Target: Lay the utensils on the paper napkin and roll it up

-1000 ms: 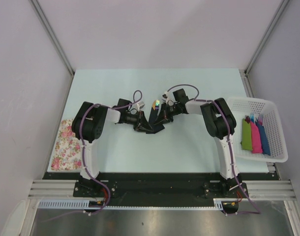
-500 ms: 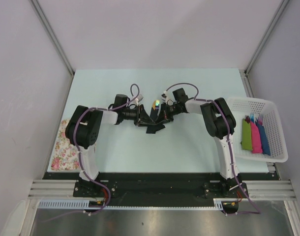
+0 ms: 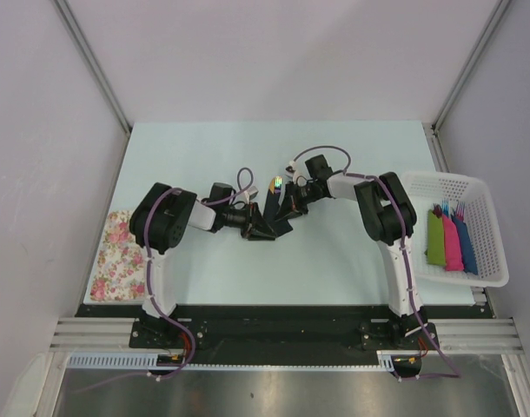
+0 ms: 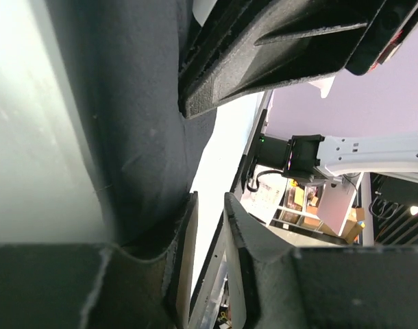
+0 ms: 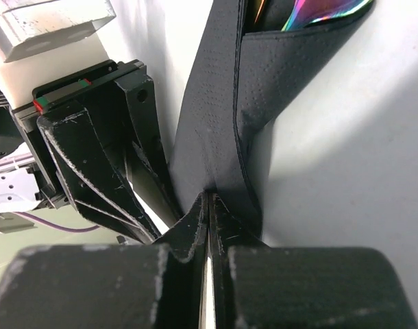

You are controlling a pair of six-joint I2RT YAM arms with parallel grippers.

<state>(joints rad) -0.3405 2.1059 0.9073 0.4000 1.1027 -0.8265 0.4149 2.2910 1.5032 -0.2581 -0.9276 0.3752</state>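
Observation:
The black paper napkin [image 3: 274, 229] lies at mid-table between both grippers, partly folded over. The shiny rainbow-tinted tips of the utensils [image 3: 276, 183] poke from its far end, and in the right wrist view they sit inside the fold [image 5: 318, 10]. My right gripper [image 3: 283, 211] is shut on the napkin's [image 5: 216, 103] lower edge, seen at the pinch [image 5: 209, 199]. My left gripper [image 3: 253, 224] is pressed against the napkin [image 4: 140, 103] from the left. Its jaws [image 4: 210, 205] stand a narrow gap apart with nothing between them; the paper lies along the outside of one finger.
A white basket [image 3: 486, 195] at the table's right edge holds green [image 3: 435, 239], pink [image 3: 453, 243] and blue [image 3: 467, 246] bundles with fork tips. A floral cloth [image 3: 113, 256] lies at the left edge, partly under the left arm.
The left arm swung out to the left and came back, its gripper staying against the napkin, which now lies a little more bunched. The right gripper has kept its pinch in place.

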